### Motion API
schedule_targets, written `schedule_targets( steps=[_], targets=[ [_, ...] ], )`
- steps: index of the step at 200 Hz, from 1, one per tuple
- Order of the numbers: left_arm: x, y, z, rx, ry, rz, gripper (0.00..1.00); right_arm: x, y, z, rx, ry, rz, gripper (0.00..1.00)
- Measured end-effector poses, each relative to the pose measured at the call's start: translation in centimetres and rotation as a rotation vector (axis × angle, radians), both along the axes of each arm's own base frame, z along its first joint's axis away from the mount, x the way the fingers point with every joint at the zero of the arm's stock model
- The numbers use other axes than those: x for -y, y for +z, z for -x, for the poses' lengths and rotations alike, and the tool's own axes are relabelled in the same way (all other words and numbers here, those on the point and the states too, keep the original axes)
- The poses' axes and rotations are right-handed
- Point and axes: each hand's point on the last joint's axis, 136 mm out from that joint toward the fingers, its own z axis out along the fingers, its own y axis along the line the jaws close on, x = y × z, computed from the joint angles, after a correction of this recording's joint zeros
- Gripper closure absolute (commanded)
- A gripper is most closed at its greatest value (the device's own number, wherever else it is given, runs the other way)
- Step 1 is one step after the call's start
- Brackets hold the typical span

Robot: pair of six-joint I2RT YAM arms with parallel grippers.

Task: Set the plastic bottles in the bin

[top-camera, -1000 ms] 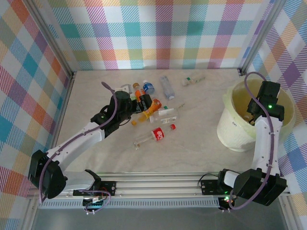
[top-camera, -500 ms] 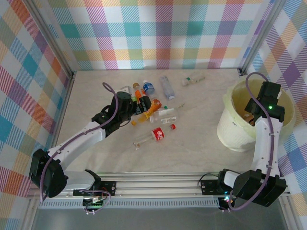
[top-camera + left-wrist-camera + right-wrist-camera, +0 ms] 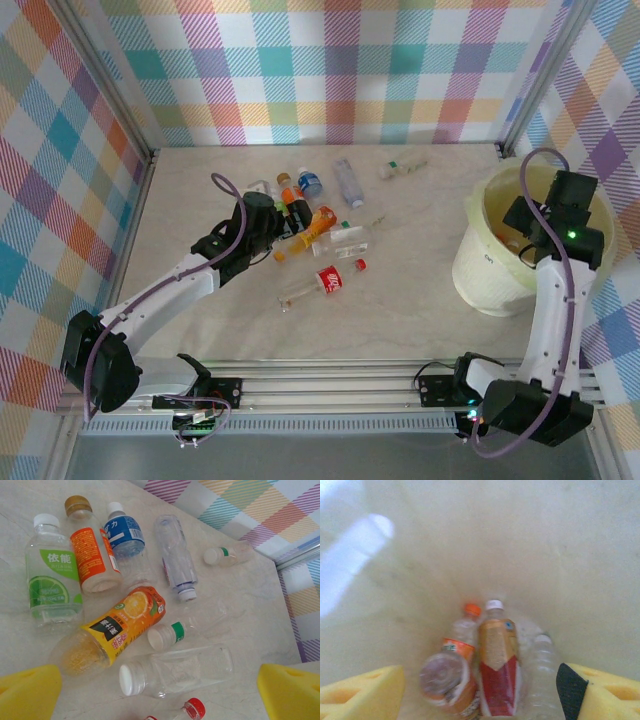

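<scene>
Over the bin (image 3: 480, 270), right gripper (image 3: 480, 695) hangs with jaws spread and empty, as fits a drop-off. Four bottles (image 3: 497, 675) lie on the bin floor below, three with caps toward the top of the wrist view, one at the left seen end-on.

Left gripper (image 3: 160, 690) hovers over the cluster on the table (image 3: 260, 605), jaws at full spread, holding nothing, probably to straddle a bottle across its width. Nearest is the clear bottle (image 3: 175, 672): flat, cap pointing left in the wrist view. Orange bottle (image 3: 120, 627) lies diagonally just beside it.
</scene>
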Motion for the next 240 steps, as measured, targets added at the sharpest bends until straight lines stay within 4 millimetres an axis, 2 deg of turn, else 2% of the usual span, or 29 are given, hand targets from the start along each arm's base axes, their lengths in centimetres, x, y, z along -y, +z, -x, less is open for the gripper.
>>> schedule_targets(
  steps=[20, 45, 82, 107, 153, 168, 185, 213, 240],
  targets=[
    [-0.2, -0.1, 0.0, -0.002, 0.012, -0.002, 0.0, -2.1, 2.8, 0.0, 0.088, 0.07, -0.031, 0.18],
    [-0.5, -0.1, -0.2, -0.003, 0.035, 0.001, 0.0, -6.3, 5.3, -0.4, 0.179, 0.222, -0.078, 0.17],
    [-1.0, -0.4, -0.2, -0.009, 0.051, -0.004, 0.0, -12.6, 7.0, -1.3, 0.237, 0.444, -0.172, 0.17],
    [-1.4, -1.2, 0.2, -0.023, 0.061, -0.015, 0.0, -17.3, 7.2, -2.6, 0.239, 0.599, -0.225, 0.16],
    [-2.8, -1.4, 1.0, -0.03, 0.094, -0.011, 0.0, -25.3, 5.8, -4.8, 0.207, 0.836, -0.299, 0.14],
    [-3.1, -1.3, 1.2, -0.026, 0.101, -0.007, 0.0, -27.7, 4.6, -5.2, 0.192, 0.927, -0.286, 0.14],
    [-3.5, -1.2, 1.6, -0.028, 0.107, -0.007, 0.0, -30.2, 2.4, -5.2, 0.163, 1.056, -0.233, 0.14],
    [-4.2, -1.4, 2.1, -0.025, 0.12, -0.01, 0.0, -32.7, -1.7, -5.0, 0.096, 1.265, -0.129, 0.12],
    [-5.0, -1.4, 2.9, -0.024, 0.141, -0.005, 0.0, -33.8, -4.1, -5.3, 0.065, 1.42, -0.033, 0.12]
  ],
)
